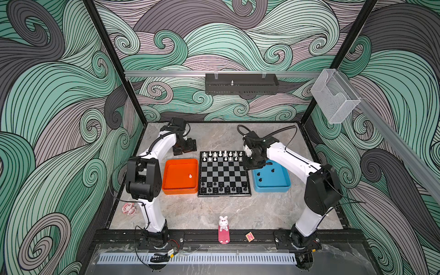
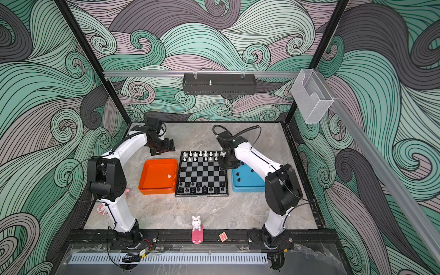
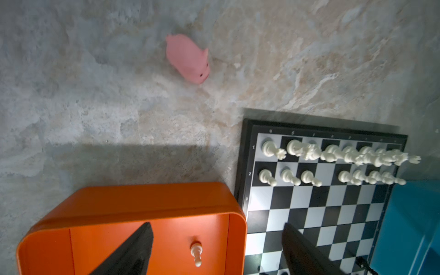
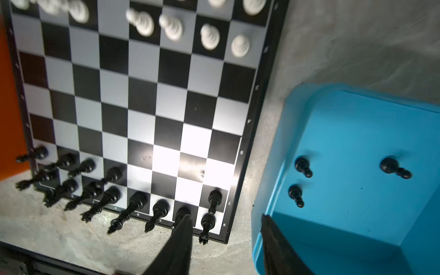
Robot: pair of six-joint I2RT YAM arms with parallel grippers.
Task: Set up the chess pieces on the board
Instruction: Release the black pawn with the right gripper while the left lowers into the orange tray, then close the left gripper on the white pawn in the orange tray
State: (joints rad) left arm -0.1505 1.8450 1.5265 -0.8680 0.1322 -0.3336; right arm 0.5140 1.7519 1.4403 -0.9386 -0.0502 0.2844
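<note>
Far ahead of the right gripper (image 4: pixel 225 215), the small white plastic chessmen (image 4: pixel 142 22) are blurred, the farthest row cut by the frame edge. Behind one black fingertip (image 4: pixel 183 223), a small black plastic chessman (image 4: pixel 182 210) is half hidden.

Pretty clearly a robotics lab test cell, not anyone's home: two white robot arms (image 1: pixel 154 215) bolted to a black rail (image 1: pixel 202 237), a stone-look counter (image 1: pixel 214 209) boxed in by black frame posts (image 1: pixel 109 47) and swirly wave-print walls (image 1: pixel 238 35), plus a slotted cable duct (image 1: pixel 197 258) up front.
</note>
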